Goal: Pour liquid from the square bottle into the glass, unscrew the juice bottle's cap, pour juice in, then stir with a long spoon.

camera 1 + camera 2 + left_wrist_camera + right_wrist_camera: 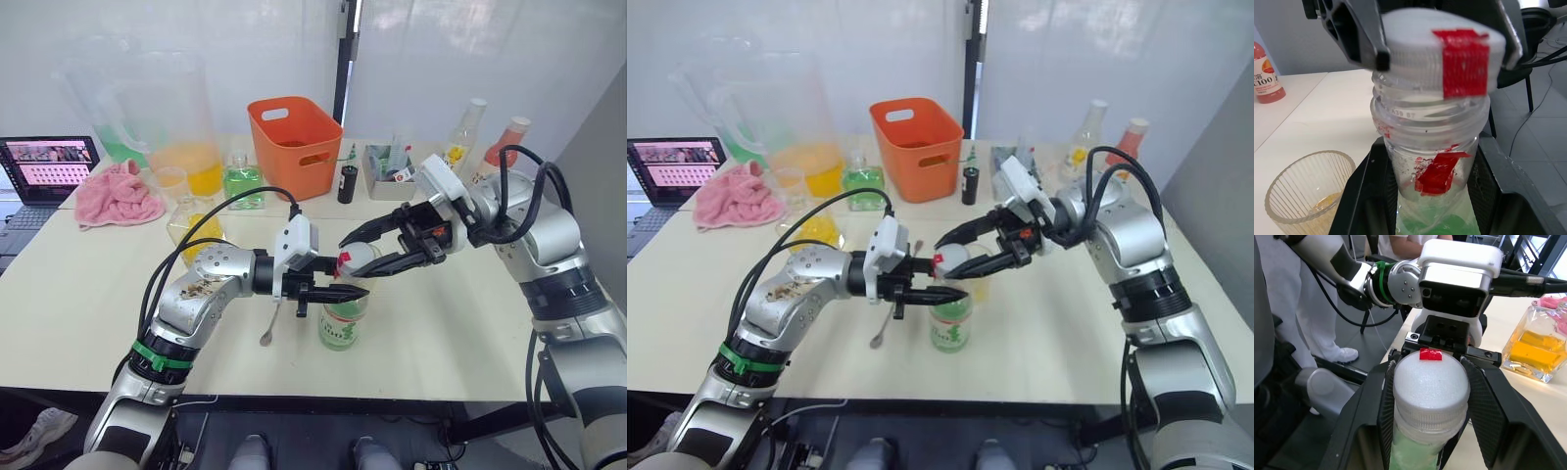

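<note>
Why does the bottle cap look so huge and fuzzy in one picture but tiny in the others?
In the left wrist view the cap sits right against the lens, so it looks huge and soft-edged, and the glass behind is a bit blurry too. In the left eye view the camera is farther off, so the cap looks tiny between the right gripper fingers.

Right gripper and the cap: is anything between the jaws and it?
Nothing. In the right wrist view the right gripper has its jaws against both sides of the cap, while the left gripper clamps the juice bottle below.
</note>
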Motion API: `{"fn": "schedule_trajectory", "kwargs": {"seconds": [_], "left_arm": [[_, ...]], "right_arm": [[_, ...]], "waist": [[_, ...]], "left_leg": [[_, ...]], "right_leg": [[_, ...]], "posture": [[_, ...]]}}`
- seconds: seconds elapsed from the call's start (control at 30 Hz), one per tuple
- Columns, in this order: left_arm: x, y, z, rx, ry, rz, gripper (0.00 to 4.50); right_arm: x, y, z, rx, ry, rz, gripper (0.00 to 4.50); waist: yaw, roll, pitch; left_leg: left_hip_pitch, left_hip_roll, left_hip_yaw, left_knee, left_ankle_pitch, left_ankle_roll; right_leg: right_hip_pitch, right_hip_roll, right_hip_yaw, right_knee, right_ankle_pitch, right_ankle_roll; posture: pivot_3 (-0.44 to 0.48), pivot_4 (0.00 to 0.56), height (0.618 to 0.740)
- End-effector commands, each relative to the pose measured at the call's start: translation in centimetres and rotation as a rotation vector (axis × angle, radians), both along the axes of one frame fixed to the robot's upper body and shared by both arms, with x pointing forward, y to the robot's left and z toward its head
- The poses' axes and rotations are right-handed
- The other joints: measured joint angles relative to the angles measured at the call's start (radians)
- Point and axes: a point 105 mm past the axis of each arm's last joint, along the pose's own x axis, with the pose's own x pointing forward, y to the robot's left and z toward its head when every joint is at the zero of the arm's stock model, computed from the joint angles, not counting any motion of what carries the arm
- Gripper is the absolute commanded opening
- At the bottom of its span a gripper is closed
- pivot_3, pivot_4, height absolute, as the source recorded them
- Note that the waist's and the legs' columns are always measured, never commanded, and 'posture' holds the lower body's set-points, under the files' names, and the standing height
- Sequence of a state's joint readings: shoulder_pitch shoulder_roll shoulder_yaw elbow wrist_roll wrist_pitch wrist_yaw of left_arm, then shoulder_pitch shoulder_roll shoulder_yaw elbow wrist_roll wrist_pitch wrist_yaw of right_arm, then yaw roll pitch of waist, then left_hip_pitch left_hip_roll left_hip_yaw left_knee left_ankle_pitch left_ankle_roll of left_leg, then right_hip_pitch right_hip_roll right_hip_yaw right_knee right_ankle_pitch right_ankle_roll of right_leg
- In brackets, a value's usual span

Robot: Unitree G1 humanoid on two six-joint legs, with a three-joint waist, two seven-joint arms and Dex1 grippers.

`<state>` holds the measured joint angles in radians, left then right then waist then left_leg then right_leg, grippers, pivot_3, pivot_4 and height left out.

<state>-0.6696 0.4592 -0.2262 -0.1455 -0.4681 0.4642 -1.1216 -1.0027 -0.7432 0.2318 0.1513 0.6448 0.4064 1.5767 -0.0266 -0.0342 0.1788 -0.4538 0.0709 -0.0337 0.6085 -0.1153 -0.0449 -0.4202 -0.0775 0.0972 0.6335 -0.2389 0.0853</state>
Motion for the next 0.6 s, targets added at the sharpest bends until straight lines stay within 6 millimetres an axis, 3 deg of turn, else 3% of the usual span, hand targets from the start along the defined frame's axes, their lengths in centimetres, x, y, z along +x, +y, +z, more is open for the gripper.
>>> {"fn": "schedule_trajectory", "kwargs": {"seconds": [0.03, 0.2, 0.33, 0.47, 0.6], "left_arm": [[0.2, 0.0, -0.8, 0.052, -0.002, 0.016, 1.49], [0.2, -0.2, -0.8, 0.049, -0.001, 0.007, 1.49], [0.2, -0.4, -0.8, 0.043, -0.001, 0.003, 1.49], [0.2, -0.6, -0.9, 0.034, 0.0, 0.002, 1.49], [0.2, -0.6, -0.9, 0.026, -0.005, 0.002, 1.49]], "right_arm": [[-1.0, -1.6, 3.1, 0.056, -0.01, 0.002, 1.68], [-0.7, -4.1, 5.4, 0.152, -0.003, -0.158, 1.68], [1.3, -7.3, 5.4, 0.221, -0.004, -0.411, 1.68], [3.5, -11.7, 4.1, 0.31, -0.015, -0.724, 1.68], [6.0, -17.1, 1.5, 0.382, -0.01, -1.113, 1.68]], "waist": [[0.003, 0.0, 0.0], [0.007, 0.0, 0.0], [0.01, 0.0, 0.0], [0.013, 0.0, 0.0], [0.013, 0.001, 0.0]], "left_leg": [[0.0, 0.0, 0.0, 0.0, 0.0, 0.0], [0.0, 0.0, 0.0, 0.0, 0.0, 0.0], [-0.001, 0.0, 0.0, 0.0, 0.0, 0.0], [-0.001, 0.0, 0.0, 0.0, 0.0, 0.0], [-0.001, 0.0, 0.001, 0.0, 0.0, 0.0]], "right_leg": [[0.0, 0.0, 0.0, 0.0, 0.0, 0.0], [0.0, 0.0, 0.0, 0.0, -0.001, -0.001], [0.0, 0.0, 0.0, -0.002, -0.002, -0.003], [0.0, 0.0, 0.0, -0.002, -0.002, -0.004], [0.0, 0.0, 0.001, -0.002, 0.0, 0.001]], "posture": [[0.0, 0.15, 0.725], [0.0, 0.15, 0.725], [0.0, 0.15, 0.725], [0.0, 0.15, 0.725], [0.0, 0.15, 0.725]]}}
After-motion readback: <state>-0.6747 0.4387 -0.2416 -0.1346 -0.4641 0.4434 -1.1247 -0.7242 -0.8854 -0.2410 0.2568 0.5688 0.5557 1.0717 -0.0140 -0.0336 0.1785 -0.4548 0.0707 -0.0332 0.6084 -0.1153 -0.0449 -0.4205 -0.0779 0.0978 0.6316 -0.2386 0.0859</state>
